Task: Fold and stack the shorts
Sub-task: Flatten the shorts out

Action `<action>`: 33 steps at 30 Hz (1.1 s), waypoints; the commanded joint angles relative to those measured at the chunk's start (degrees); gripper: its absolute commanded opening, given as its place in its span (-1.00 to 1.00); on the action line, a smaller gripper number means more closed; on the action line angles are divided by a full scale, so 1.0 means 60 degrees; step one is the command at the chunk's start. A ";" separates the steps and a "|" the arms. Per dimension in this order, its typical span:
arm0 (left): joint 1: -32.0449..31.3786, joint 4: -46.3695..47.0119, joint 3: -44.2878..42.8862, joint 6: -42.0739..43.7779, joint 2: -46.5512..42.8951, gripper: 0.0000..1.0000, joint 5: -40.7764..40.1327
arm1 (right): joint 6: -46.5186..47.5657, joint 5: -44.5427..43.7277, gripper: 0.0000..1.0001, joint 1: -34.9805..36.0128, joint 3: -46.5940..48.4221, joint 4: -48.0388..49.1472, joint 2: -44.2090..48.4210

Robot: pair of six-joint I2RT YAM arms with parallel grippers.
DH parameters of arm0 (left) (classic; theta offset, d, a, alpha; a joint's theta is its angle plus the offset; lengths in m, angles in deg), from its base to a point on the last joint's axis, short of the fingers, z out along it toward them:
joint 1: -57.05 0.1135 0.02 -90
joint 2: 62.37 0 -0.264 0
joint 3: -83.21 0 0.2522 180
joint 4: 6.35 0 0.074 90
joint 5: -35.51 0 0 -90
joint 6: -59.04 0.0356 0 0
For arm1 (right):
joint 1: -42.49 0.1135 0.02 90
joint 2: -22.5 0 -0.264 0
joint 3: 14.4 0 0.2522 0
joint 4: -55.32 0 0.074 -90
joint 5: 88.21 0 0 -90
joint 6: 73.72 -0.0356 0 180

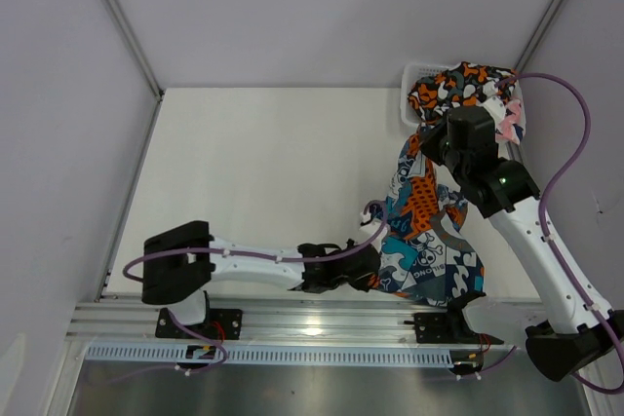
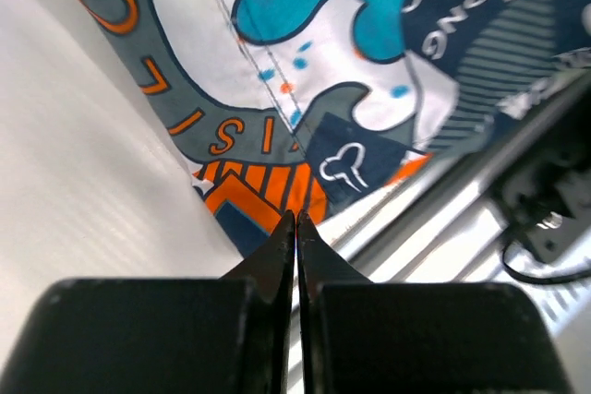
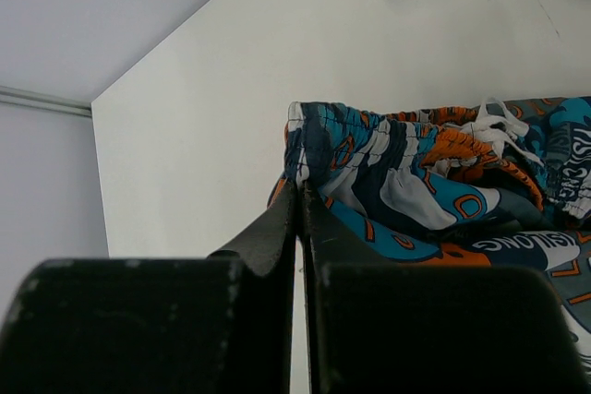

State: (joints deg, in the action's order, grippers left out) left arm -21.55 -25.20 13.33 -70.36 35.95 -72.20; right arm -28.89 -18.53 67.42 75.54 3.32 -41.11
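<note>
1. The patchwork shorts (image 1: 429, 231) lie rumpled on the near right of the table (image 1: 253, 172).
2. The left end effector (image 2: 295, 220) is closed tight on their near left corner.
3. The right end effector (image 3: 299, 193) is clamped on their far edge.
4. The camouflage shorts (image 1: 453, 85) sit in the basket (image 1: 409, 85), far right.

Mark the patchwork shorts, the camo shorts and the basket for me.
patchwork shorts (image 1: 426, 241), top external view, on the middle of the fabric.
camo shorts (image 1: 456, 85), top external view, on the heap's orange-and-black top.
basket (image 1: 409, 104), top external view, on its left mesh wall.
</note>
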 commanded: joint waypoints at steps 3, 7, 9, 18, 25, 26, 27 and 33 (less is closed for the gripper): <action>-0.0038 -0.0018 0.0373 0.1377 -0.1562 -0.99 -0.0183 | 0.0115 -0.0071 -1.00 -0.0111 0.0047 0.0323 0.0056; -0.0345 -0.0178 0.0402 0.2945 -0.1724 -0.09 -0.0079 | 0.0174 0.0177 -1.00 -0.0185 0.0091 0.0323 -0.0091; -0.0609 -0.0149 0.0447 0.3620 -0.1680 0.30 0.0023 | 0.0189 0.0251 -1.00 -0.0214 0.0106 0.0323 -0.0178; -0.1488 -0.0719 -0.0123 0.5729 -0.0950 0.53 0.0171 | 0.0262 0.0587 -1.00 -0.0273 0.0106 0.0411 -0.0398; -0.1635 -0.0794 -0.0388 0.7121 -0.0436 0.50 0.0271 | 0.0277 0.0749 -1.00 -0.0258 0.0106 0.0455 -0.0457; -0.1649 -0.0736 -0.0461 0.7384 -0.0377 0.50 0.0330 | 0.0291 0.0764 -1.00 -0.0258 0.0106 0.0470 -0.0472; -0.1621 -0.0706 -0.0491 0.7444 -0.0289 0.50 0.0272 | 0.0321 0.0764 -1.00 -0.0244 0.0106 0.0470 -0.0472; -0.1357 -0.0575 -0.0989 0.7723 0.0648 0.34 0.0126 | 0.0409 0.0823 -1.00 -0.0258 0.0223 0.0426 -0.0457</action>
State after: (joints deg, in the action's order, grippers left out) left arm -30.56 -30.09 9.79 -27.26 37.88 -70.76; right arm -27.53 -13.81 65.98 75.54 3.80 -43.95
